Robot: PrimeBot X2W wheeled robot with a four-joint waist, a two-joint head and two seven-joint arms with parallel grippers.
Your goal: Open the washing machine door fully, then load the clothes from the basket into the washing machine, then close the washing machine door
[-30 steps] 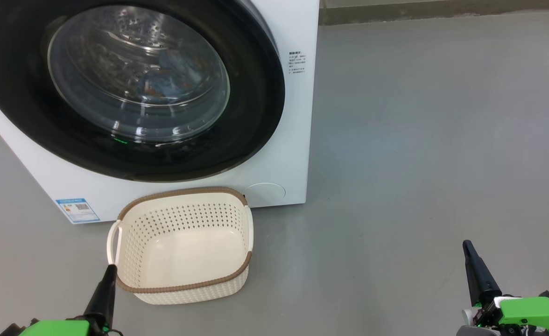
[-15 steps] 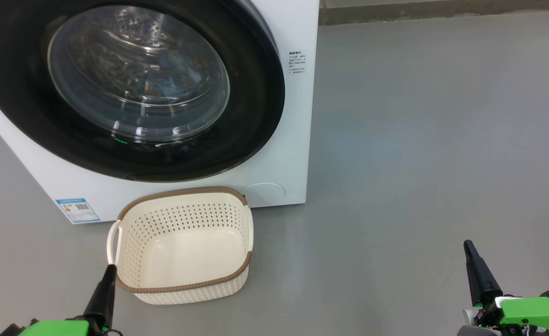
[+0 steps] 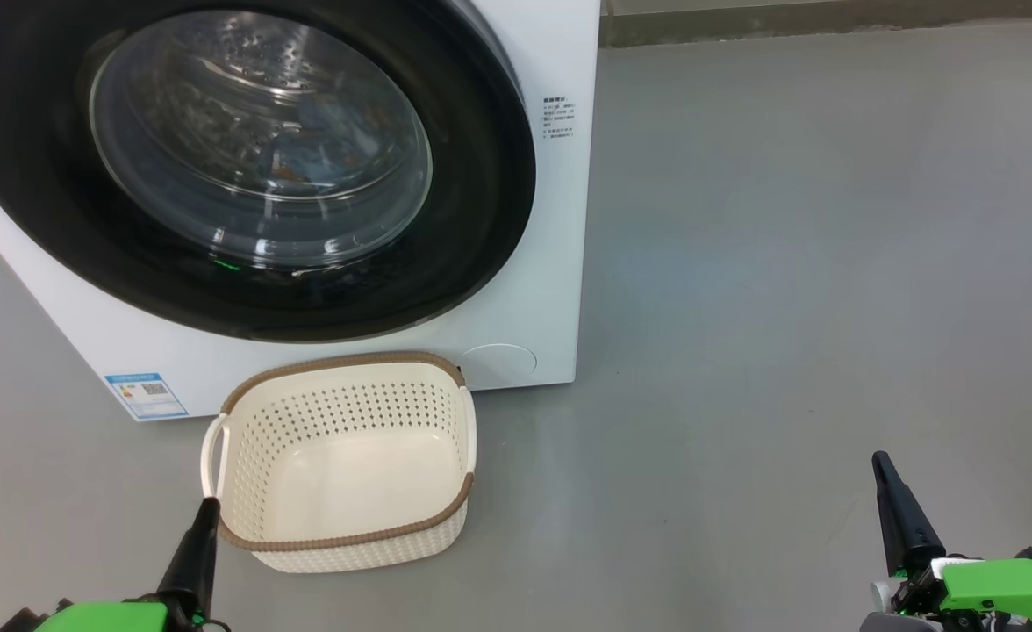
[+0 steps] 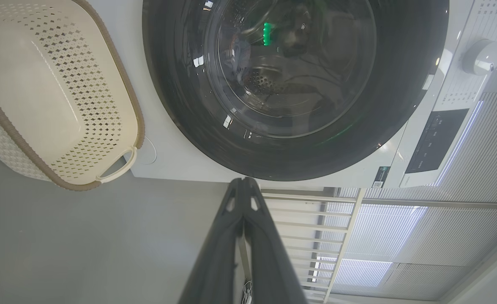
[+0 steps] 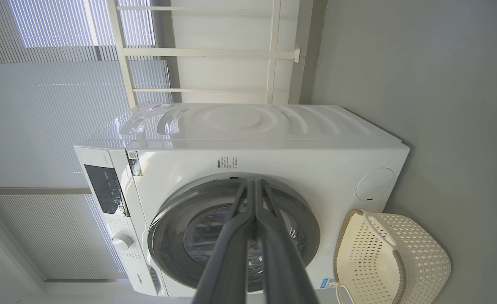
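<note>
Both clenched, empty: left hand (image 3: 207, 509) by basket (image 3: 340, 362) rim | right hand (image 3: 881, 463) over open floor (image 3: 788, 263) | washing machine door (image 3: 481, 219) closed

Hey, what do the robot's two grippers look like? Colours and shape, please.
The left gripper and right gripper each have two long, tapering, dark grey-black fingers, with a small slot near each tip. Behind the fingers are bright green housings. The right one also has a small white piece.

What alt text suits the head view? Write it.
A white washing machine, round black door shut, blue clothes behind its glass; an empty cream basket on the floor before it. The left gripper and right gripper, shut, at the bottom corners.
</note>
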